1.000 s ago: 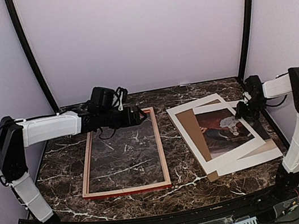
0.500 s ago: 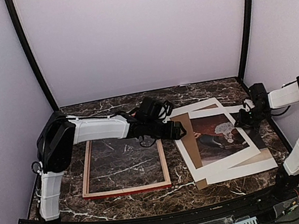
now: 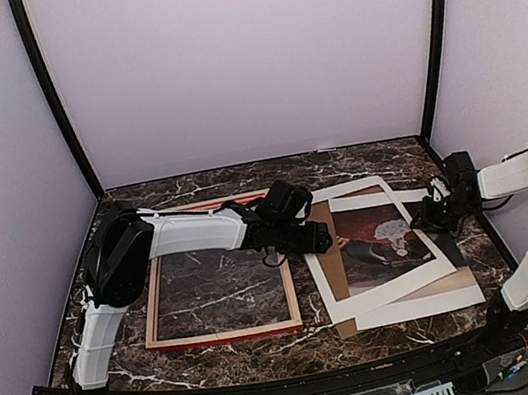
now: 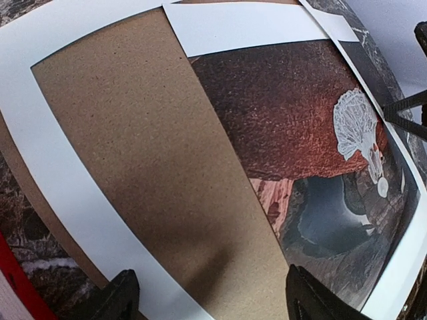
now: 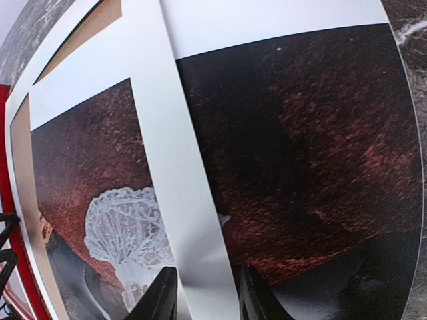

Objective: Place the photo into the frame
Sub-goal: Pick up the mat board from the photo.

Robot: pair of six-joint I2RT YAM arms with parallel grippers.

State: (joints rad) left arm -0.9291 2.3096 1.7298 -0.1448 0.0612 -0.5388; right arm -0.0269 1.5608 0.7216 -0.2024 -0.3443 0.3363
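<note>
At the left side, the frame is seen lying flat on the marble table, apparently back-up, with only table showing through its opening. Just right of the frame lies a loose stack. In it are a white mount, a brown board showing through the mount's window, and the photo. The photo lies face up and skewed among them, outside the frame's opening. The step in hand is therefore judged to be the freeing of the photo from that stack; nothing is placed yet.

Over the stack's edge nearest the frame, the left gripper is held wide open and empty. At the stack's side away from the frame, the right gripper is about half closed. Its tips are set either side of a white strip that crosses the photo (no actual grip can be made out).

Next, the photo alone would need to be caught by an edge and slid clear of mount and board. It would then be carried left and squared to the opening.

Only the overhead view gives the frame whole. Only the left wrist view shows the board's bare grain. The right wrist view best shows the strip overlying the photo.
</note>
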